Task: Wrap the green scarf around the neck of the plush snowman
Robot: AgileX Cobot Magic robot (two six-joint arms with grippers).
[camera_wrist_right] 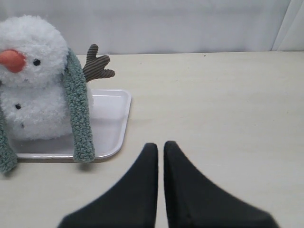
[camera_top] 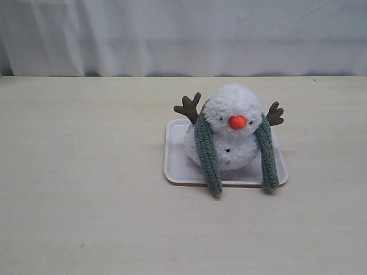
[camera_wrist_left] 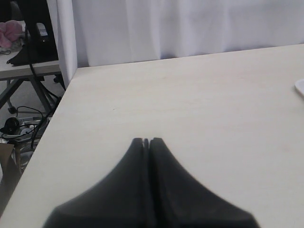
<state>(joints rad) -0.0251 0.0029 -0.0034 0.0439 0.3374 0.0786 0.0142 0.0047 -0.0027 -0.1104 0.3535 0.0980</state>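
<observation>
The plush snowman (camera_top: 232, 129) sits upright on a white tray (camera_top: 178, 166), orange nose forward, brown twig arms out to both sides. The green scarf (camera_top: 207, 154) is draped behind its neck, both ends hanging down the front and over the tray's front rim. In the right wrist view the snowman (camera_wrist_right: 33, 80) and both scarf ends (camera_wrist_right: 80, 123) show. My right gripper (camera_wrist_right: 160, 145) is shut and empty over bare table, apart from the tray. My left gripper (camera_wrist_left: 147, 140) is shut and empty, far from the toy. Neither gripper appears in the exterior view.
A white curtain (camera_top: 183, 34) hangs behind the table's far edge. In the left wrist view the table's side edge (camera_wrist_left: 42, 142) drops to a floor with cables and a stand. A sliver of the tray (camera_wrist_left: 300, 87) shows at that view's border.
</observation>
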